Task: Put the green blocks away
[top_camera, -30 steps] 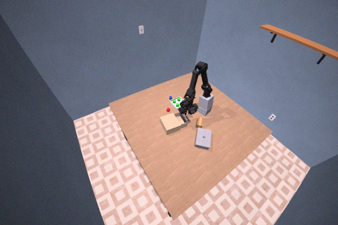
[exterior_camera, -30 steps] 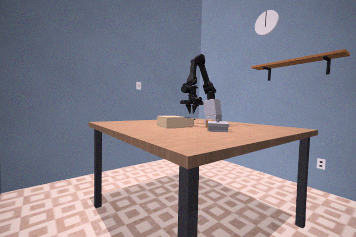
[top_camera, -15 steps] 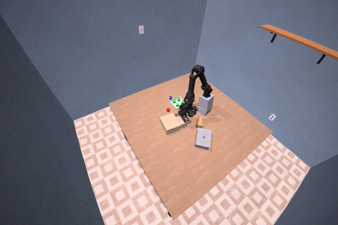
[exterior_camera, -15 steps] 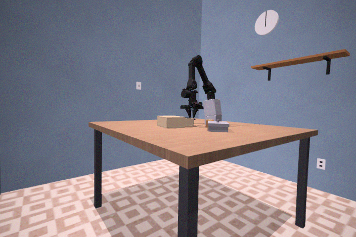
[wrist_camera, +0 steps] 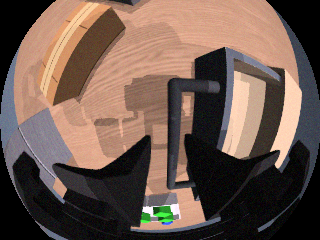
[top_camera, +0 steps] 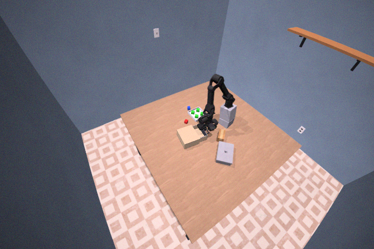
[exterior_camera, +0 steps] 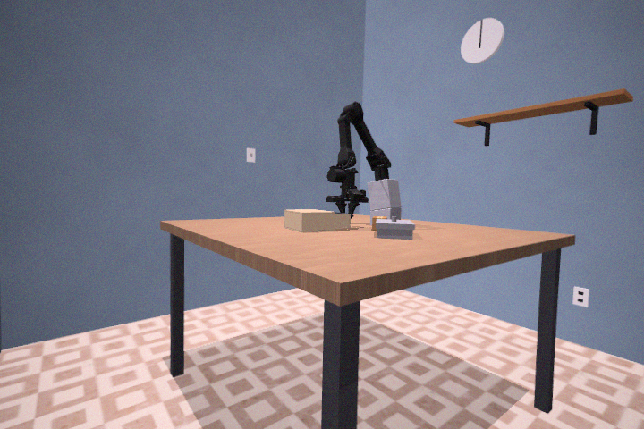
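In the top view, left of centre, a red block (top_camera: 186,121) lies on the wooden table (top_camera: 170,188), with a blue block (top_camera: 188,108) just above it. Right beside the blue one stands the white basket (top_camera: 190,113), upright, with green blocks (top_camera: 197,111) lying in it. Below it sits the tan drawer unit (top_camera: 187,135), its drawer pulled out a little toward the arm; the wrist view shows the dark handle (wrist_camera: 178,127) standing off the drawer front. The gripper (top_camera: 205,129) hangs low over that handle, near the frame's centre. Its fingers are partly parted, one on each side of the handle bar, and grip nothing. Further right come a small wooden box (top_camera: 221,134), the grey pedestal (top_camera: 227,116) under the arm, and lower down a grey box, shut by its flat grey lid (top_camera: 225,152) with a small knob.
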You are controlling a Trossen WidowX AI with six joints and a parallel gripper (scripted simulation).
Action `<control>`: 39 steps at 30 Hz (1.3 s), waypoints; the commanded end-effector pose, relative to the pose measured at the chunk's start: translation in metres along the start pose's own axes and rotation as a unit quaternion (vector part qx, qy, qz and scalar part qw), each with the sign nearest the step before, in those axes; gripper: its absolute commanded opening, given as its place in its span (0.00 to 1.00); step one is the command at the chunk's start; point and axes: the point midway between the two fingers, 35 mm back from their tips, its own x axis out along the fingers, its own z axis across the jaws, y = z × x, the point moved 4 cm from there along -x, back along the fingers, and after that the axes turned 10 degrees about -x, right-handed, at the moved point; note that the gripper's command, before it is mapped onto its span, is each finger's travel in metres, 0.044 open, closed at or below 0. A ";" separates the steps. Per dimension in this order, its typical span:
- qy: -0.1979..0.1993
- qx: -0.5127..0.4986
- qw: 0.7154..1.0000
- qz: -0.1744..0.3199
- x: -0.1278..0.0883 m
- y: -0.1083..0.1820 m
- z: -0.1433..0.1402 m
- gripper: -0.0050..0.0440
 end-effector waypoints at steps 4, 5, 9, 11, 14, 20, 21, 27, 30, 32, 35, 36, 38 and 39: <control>-0.004 -0.002 1.000 0.001 0.003 0.000 0.001 0.10; -0.004 -0.002 1.000 0.001 0.003 0.000 0.001 0.10; -0.004 -0.002 1.000 0.001 0.003 0.000 0.001 0.10; -0.004 -0.002 1.000 0.001 0.003 0.000 0.001 0.10; -0.004 -0.002 1.000 0.001 0.003 0.000 0.001 0.10; -0.004 -0.002 1.000 0.001 0.003 0.001 -0.004 0.10; -0.004 -0.002 1.000 0.001 0.003 0.002 -0.007 0.10; -0.004 -0.002 1.000 0.001 0.003 0.004 -0.022 0.10; -0.004 -0.002 1.000 0.001 0.003 0.006 -0.030 0.10; -0.004 -0.002 1.000 0.001 0.003 0.007 -0.035 0.10; -0.004 -0.002 1.000 0.001 0.003 0.007 -0.038 0.10; -0.004 -0.002 1.000 0.001 0.003 0.008 -0.041 0.10; -0.004 -0.002 1.000 0.001 0.003 0.008 -0.043 0.10; -0.004 -0.002 1.000 0.001 0.003 0.008 -0.043 0.10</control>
